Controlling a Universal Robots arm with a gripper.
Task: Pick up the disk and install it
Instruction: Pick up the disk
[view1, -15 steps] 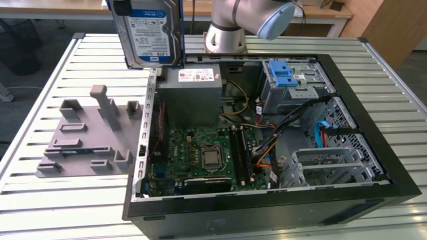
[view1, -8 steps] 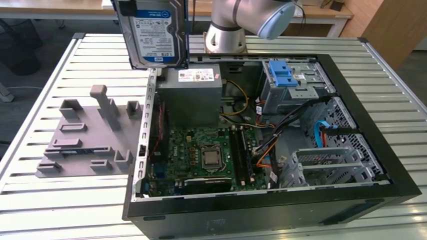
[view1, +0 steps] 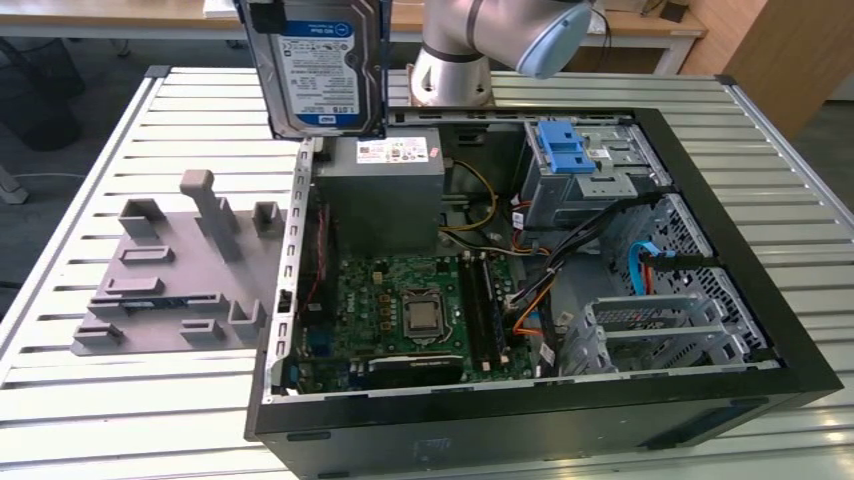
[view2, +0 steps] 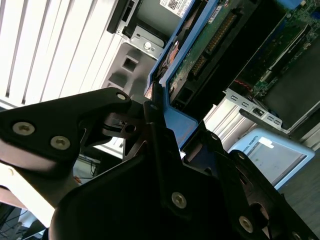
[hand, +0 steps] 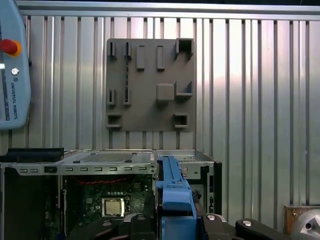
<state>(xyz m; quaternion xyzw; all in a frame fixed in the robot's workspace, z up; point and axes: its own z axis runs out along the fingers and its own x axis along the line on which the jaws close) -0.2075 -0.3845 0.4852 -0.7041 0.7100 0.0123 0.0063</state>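
One disk (view1: 320, 65) hangs upright in the air, raised over a corner of one open computer case (view1: 534, 420). The tool (view2: 159, 120) is clamped on its blue frame. One grey fixture plate (view1: 174, 270) lies beside the case on the slatted surface (view1: 134, 400).

Bright even light, glare on slatted table (view2: 45, 45), computer case (view1: 534, 415) interior shadowed

Exterior view: raised, oblique, mid-range; faces down onto open PC case (view1: 534, 430) on slatted table (view1: 134, 420). First wrist view: high overhead, facing straight down, far off; grey fixture plate (hand: 150, 107) flat-on. Second wrist view: v. close, along disk (view2: 210, 45) edge. Shared by all: case, table, disk.
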